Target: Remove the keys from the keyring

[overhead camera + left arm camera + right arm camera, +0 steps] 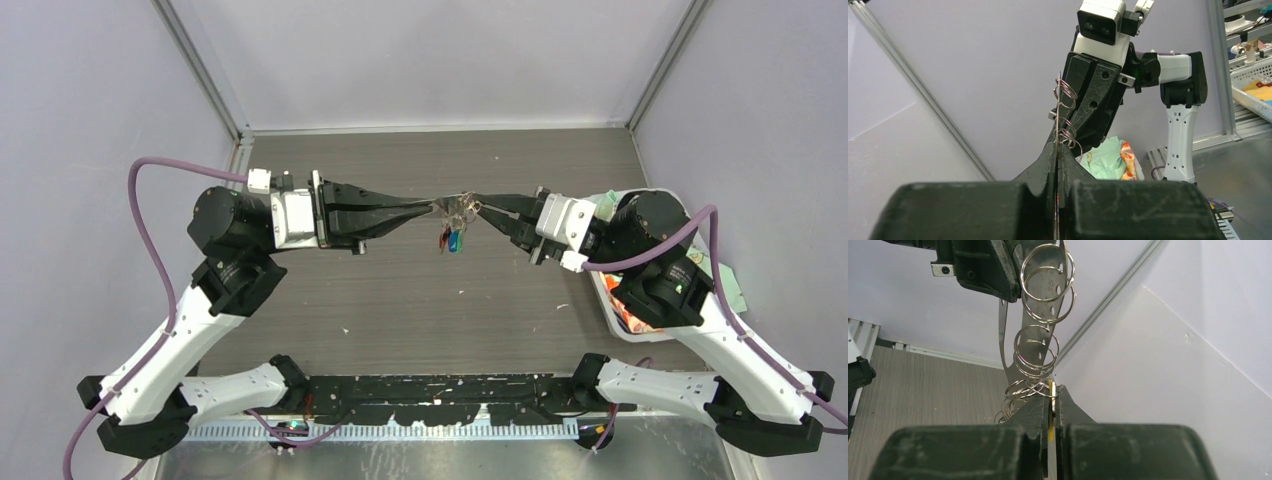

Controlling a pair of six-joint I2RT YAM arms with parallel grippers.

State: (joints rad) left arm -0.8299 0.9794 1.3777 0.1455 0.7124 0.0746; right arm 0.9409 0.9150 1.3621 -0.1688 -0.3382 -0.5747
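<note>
The left claw (434, 206) is clenched on the flat silvery-grey keyring plate (1044, 295), in the air above the dark wood-grain surface (400, 300). The right claw (477, 204) grasps a thin yellow piece (1051, 412), probably a key's head. It should pull slowly, straight away from the plate, while the left holds firm. Other small coloured keys (452, 240) hang below. Pale lilac walls (420, 60) enclose the surface.

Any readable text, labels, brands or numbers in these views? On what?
None can be read in any view.
keyring, keys: no stamp or number legible, too small.
Printed packets in the bin: print too blurred to read.
</note>
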